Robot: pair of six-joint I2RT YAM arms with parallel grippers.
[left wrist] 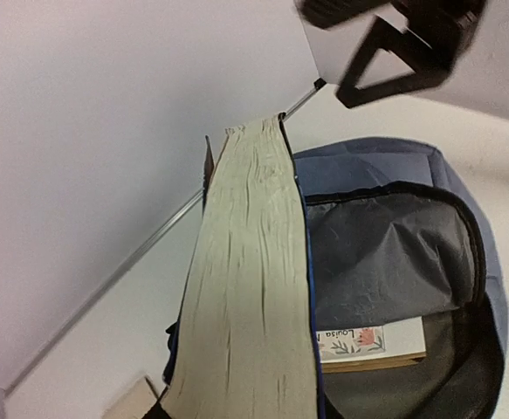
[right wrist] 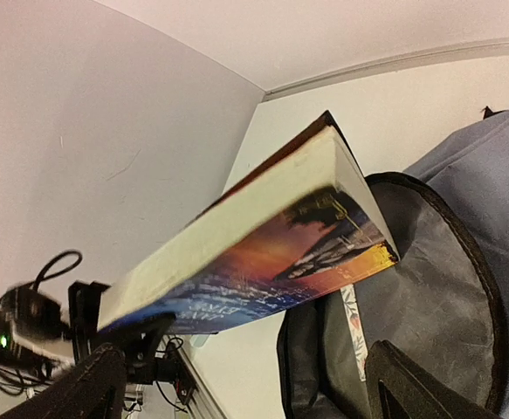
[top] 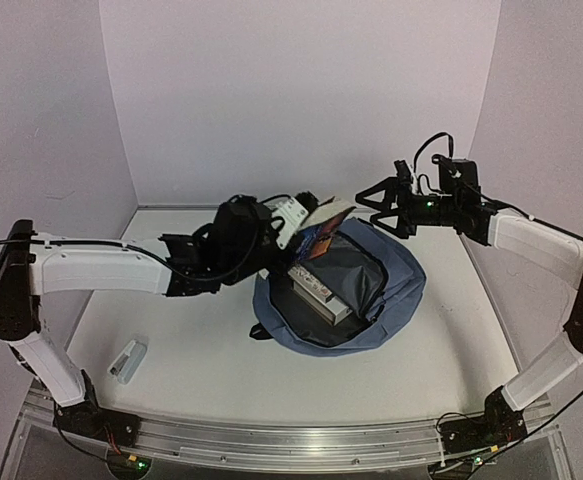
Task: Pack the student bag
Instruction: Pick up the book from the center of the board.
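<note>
Item: paperback (top: 323, 228), clenched at one end by left pincer (top: 289, 226), right pincer (top: 376, 205) released beside it; best tipped lower, edge-first, into open bag (top: 401, 290) lying mid-way across bench (top: 171, 330), alongside book (top: 321, 293) inside.

Soft, even light fills every view, with a faint violet cast on the white walls (top: 301, 90). The student bag (top: 406, 280) throws only a pale shadow on the table (top: 191, 330). Ahead of the left gripper (top: 301, 225), past the book (left wrist: 245, 288), the right gripper (left wrist: 324, 48) is smeared and unsharp. Its own fingers (right wrist: 411, 384) show as dark, blurred shapes, and wall lines bow near the edges.
</note>
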